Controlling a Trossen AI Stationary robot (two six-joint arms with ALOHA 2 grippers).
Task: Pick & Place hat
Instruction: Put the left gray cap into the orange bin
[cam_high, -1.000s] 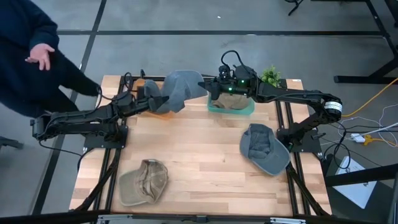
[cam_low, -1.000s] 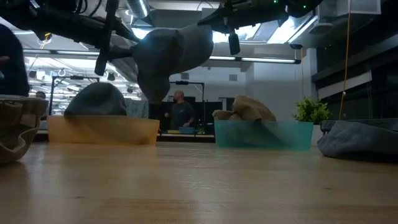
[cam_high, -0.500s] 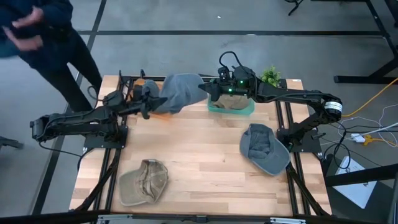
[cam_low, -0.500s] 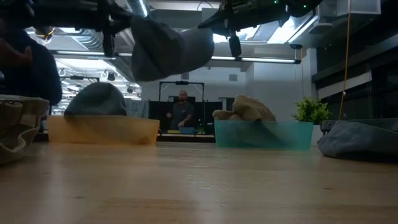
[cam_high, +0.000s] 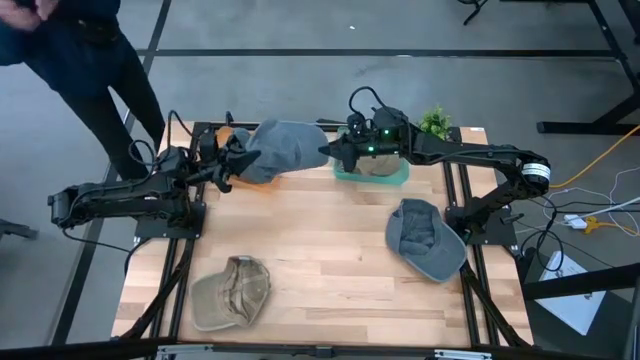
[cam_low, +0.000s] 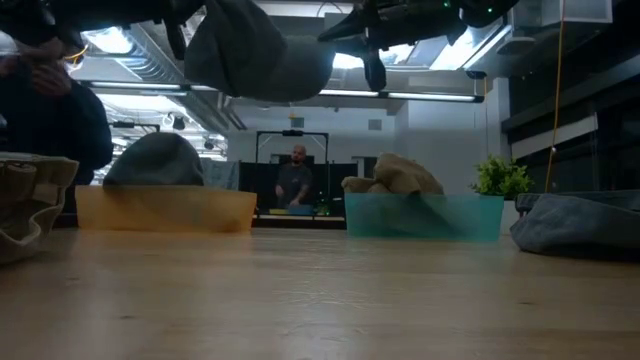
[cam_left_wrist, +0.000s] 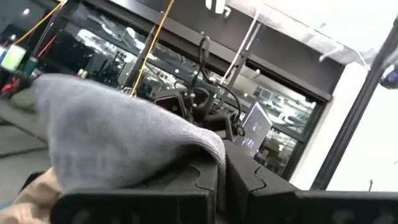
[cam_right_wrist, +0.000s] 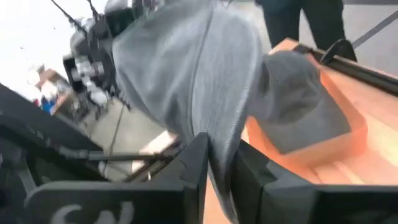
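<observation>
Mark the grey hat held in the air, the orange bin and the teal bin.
grey hat (cam_high: 282, 147), high view, middle of its crown.
orange bin (cam_low: 165, 210), low view, its front wall.
teal bin (cam_low: 424, 216), low view, its front wall.

No readable text, label, brand, number or sign in any view; pale marks on the dark body at the bottom of the right wrist view are blurred and cannot be made out.
</observation>
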